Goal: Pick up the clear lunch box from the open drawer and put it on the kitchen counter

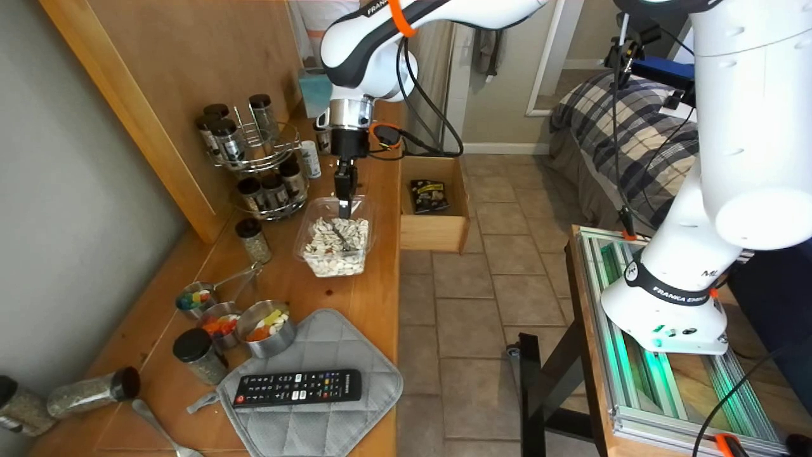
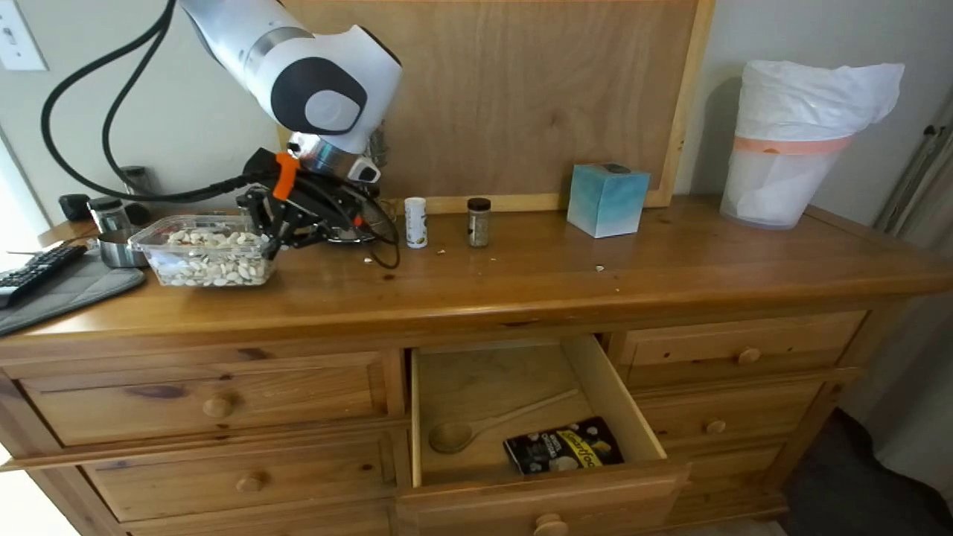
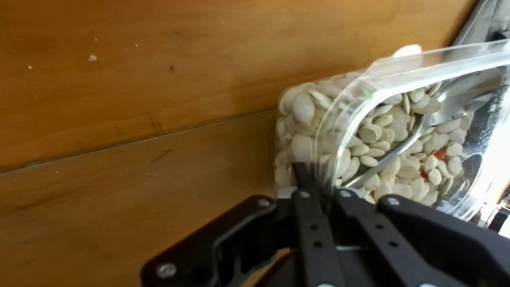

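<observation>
The clear lunch box (image 1: 334, 266), full of pale seeds with a metal spoon in it, appears to rest on the tan wooden kitchen counter (image 1: 298, 289). It also shows at the left of the counter in an exterior view (image 2: 212, 266). My gripper (image 1: 344, 208) points down at the box's side. In the wrist view, the fingers (image 3: 322, 187) are closed around its clear wall and rim (image 3: 438, 79), one finger outside and one inside. The inner fingertip is partly hidden. The open drawer (image 2: 543, 491) holds a black snack bag (image 2: 564, 447) and a wooden spoon (image 2: 451, 437).
A wire spice rack (image 1: 260, 162) stands behind the box. A spice jar (image 1: 254, 241) and measuring cups (image 1: 266, 329) are near it. A remote (image 1: 298, 388) lies on a grey pot holder (image 1: 342, 343). A tissue box (image 2: 609, 201) and bin (image 2: 774, 186) stand farther along.
</observation>
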Robot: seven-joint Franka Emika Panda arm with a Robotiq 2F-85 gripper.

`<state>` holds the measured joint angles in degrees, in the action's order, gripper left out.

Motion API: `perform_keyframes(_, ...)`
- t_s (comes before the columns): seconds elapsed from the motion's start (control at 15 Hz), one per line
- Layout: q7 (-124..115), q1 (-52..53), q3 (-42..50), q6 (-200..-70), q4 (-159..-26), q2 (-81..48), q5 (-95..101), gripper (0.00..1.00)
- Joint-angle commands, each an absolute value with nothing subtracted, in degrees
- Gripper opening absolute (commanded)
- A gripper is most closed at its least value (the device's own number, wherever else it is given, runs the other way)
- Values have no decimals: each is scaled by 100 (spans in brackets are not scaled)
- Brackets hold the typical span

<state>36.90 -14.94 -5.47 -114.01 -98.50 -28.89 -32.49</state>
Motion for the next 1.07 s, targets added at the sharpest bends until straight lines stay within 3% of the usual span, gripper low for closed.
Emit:
perform_keyframes(0.0, 3484, -1338, -466, -11296, -9692, -2917, -3169, 1)
perform_keyframes(0.07, 3526, -1320, -466, -11289, -9683, -2919, -3141, 1)
perform_keyframes(0.13, 3570, -1314, -467, -11312, -9688, -2916, -3139, 30)
perform_keyframes(0.27, 3570, -1300, -457, -11316, -9688, -2922, -3121, 36)
perform_keyframes(0.87, 3723, -1418, -469, -11117, -9680, -2680, -3197, 98)
perform_keyframes(1.0, 3816, -1493, -453, -10974, -9706, -2568, -3290, 100)
